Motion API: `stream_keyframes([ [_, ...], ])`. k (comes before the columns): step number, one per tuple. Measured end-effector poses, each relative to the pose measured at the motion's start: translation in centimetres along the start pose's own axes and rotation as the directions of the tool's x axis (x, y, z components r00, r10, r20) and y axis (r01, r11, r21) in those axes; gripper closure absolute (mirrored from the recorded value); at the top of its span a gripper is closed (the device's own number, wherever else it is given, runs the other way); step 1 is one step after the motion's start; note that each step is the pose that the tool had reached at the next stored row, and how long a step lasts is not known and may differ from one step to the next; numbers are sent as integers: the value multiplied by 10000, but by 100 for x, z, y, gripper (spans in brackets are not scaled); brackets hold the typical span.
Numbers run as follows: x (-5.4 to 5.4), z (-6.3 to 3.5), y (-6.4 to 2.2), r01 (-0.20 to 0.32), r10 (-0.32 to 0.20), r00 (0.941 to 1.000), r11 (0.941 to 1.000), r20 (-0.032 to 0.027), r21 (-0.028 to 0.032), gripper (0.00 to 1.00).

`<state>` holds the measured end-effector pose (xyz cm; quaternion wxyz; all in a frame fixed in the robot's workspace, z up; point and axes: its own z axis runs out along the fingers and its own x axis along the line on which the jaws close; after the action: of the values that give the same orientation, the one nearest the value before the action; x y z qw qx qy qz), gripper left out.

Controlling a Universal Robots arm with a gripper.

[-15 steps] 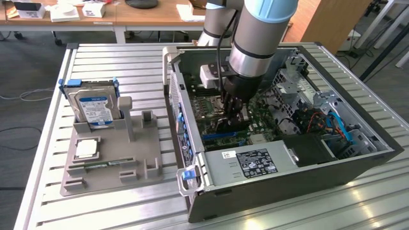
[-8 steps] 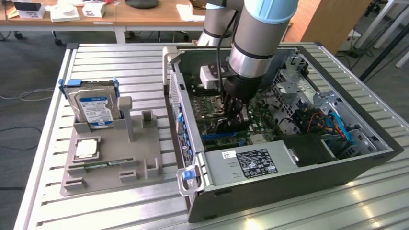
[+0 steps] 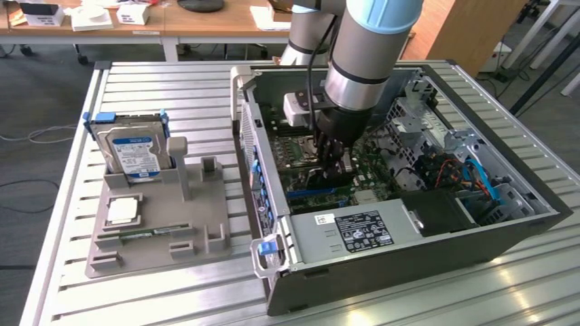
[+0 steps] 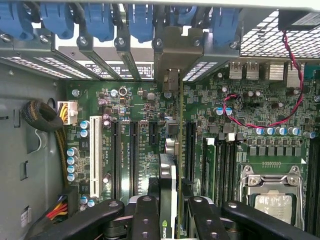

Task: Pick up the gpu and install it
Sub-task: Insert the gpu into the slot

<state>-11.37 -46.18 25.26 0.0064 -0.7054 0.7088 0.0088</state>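
An open computer case [image 3: 408, 272] lies on its side on a slatted metal desk [image 3: 163, 88]. A robot arm reaches down into it, with its end effector [image 3: 333, 163] low over the green motherboard [image 3: 295, 146]. At the exterior view's left, a grey holder [image 3: 154, 231] carries an upright hard drive [image 3: 133, 153].

In the wrist view, the end effector [image 4: 167, 212] is clamped on the gpu [image 4: 168, 175]. Its black fingers [image 4: 145, 220] press against the card's two flat sides. The pick-up therefore looks done, and the work appears to be at the install step.

The gpu is inside the case, held on edge just over the motherboard. It runs in line with the long black slots [image 4: 132, 155]. Its far end reaches toward the case's rear wall, near the row of blue latches [image 4: 140, 22]. Whether its lower edge is seated in a slot cannot be told. With the card gripped, the install does not look finished.

The gpu shows as a thin dark slab seen edge-on. It has a green-and-white logo mark close to the fingers and a dull metal bracket [image 4: 171, 82] at the far end.
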Motion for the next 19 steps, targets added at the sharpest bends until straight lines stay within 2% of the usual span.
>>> stream_keyframes([
  [19,1,14,0,-3,3,10000,10000,-4,2,73],
])
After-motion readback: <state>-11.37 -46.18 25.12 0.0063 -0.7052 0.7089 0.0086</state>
